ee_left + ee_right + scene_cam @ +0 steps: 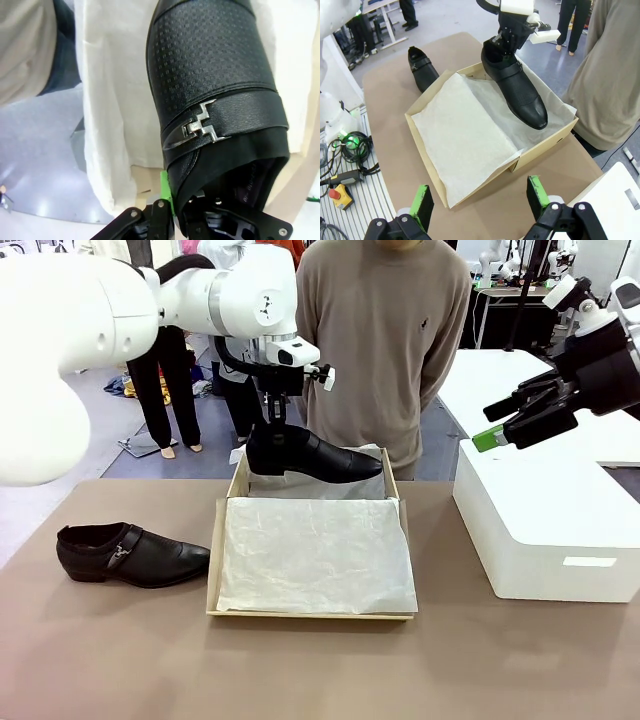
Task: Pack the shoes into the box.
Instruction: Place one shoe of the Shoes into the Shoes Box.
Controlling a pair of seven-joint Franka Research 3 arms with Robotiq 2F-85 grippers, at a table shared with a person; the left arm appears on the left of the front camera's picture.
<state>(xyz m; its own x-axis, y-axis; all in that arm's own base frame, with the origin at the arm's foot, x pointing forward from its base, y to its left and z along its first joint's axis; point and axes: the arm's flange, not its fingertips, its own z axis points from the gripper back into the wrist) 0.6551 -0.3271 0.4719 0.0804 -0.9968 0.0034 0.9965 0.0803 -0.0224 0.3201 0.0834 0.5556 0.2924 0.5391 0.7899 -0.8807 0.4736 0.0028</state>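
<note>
The left tool (272, 428) is clenched on the heel collar of one black buckle shoe (315, 455), which hangs over the far end of the cardboard shoebox (212, 570). Its toe points toward the right wall. Whether the sole touches the tissue paper (310, 560) is unclear.

The pinch holds only the thin collar, so the long toe could swing or the shoe could slip out. Released too far back, it could land on the rim or bunch up the tissue.

The second shoe (130, 555) lies on the surface (320, 670) left of the box. The right tool (495, 425) hangs released above the white box (540, 530).
</note>
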